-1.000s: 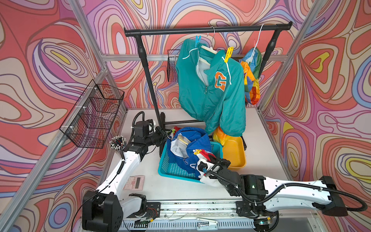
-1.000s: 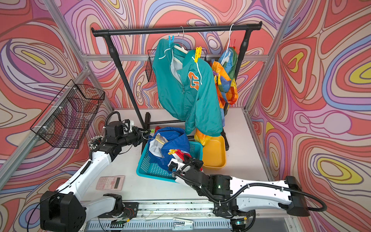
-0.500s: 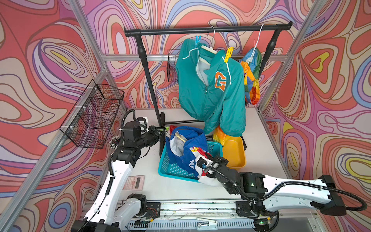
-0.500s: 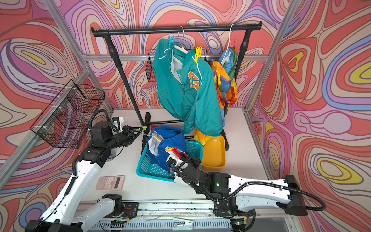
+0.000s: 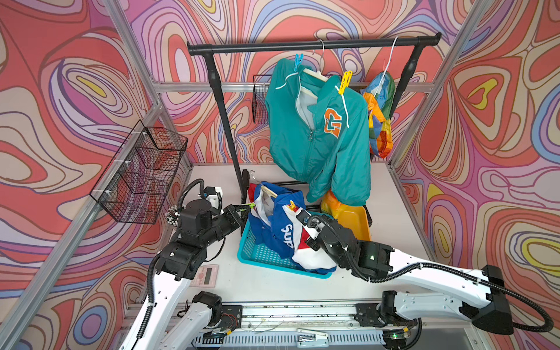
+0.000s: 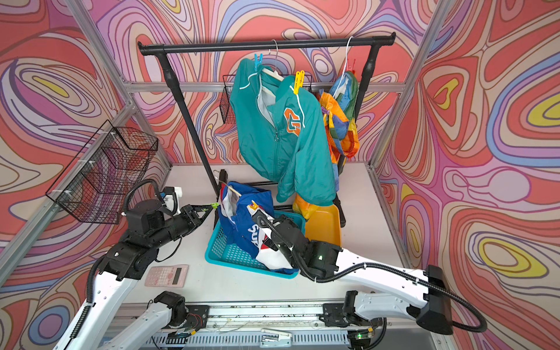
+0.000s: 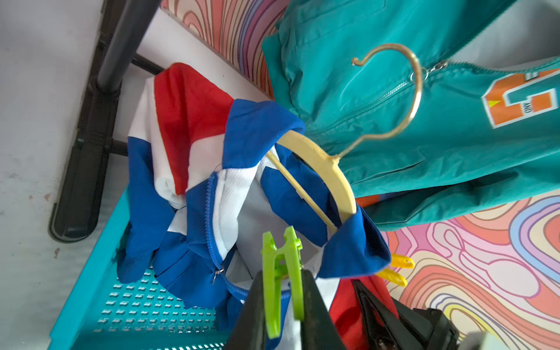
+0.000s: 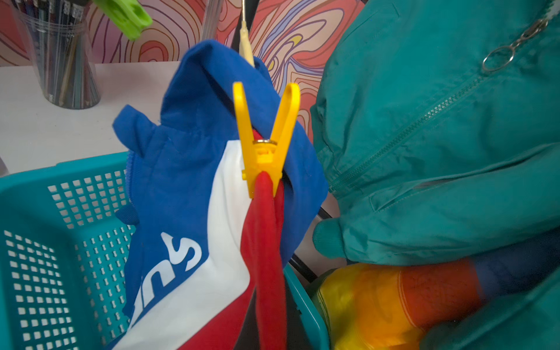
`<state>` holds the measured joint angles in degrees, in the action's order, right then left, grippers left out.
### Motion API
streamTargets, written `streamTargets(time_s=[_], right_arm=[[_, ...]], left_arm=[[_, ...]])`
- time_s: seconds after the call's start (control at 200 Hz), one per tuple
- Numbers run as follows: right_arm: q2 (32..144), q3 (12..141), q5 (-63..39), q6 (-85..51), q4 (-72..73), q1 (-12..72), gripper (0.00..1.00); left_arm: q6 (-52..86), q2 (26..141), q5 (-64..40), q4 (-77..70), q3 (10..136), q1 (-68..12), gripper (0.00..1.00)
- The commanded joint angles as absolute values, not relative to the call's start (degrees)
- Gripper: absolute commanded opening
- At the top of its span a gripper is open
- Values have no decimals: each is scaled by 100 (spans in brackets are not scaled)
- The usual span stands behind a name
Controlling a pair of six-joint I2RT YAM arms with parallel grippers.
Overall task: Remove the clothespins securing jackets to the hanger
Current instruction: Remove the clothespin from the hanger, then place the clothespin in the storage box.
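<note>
1. Green clothespin (image 5: 251,205) in both top views: clamped in the left tool (image 5: 246,207), left of the blue jacket (image 5: 283,225) over the teal basket (image 5: 260,257); right tool (image 5: 300,215) pinched on its fabric.
2. Left wrist: fingers (image 7: 251,312) squeeze that clothespin.
3. Right wrist: yellow clothespin (image 8: 263,145) bites the jacket.

Green clothespin (image 7: 295,272) in left pincer (image 7: 282,291)

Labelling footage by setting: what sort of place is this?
Probably a staged robot test booth, not a home: aluminium frame, printed swirl wall panels, a clothes rack standing on the table.
</note>
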<state>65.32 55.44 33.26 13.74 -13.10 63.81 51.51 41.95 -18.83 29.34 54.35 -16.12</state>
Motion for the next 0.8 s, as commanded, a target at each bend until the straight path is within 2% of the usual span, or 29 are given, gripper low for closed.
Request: streamTargets(time_s=[0.0, 0.105, 0.23, 0.536, 0.791], right_arm=[[6569, 5894, 2805, 906, -1012, 6140, 0], [6672, 6051, 2413, 665, -1141, 5887, 0], [6834, 6262, 2118, 463, -1309, 5681, 0], [7036, 6438, 1831, 238, -1435, 5465, 0], [7040, 6400, 1605, 276, -1354, 5259, 0]], left_arm=[[5280, 3883, -1617, 3271, 5125, -1687, 0], [5345, 3628, -1440, 3231, 4980, -2066, 0], [5270, 3446, -719, 3180, 4925, -2941, 0], [4695, 3926, 1591, 2245, 4744, -6025, 0], [2896, 5282, 2931, 16, 4685, -8469, 0]])
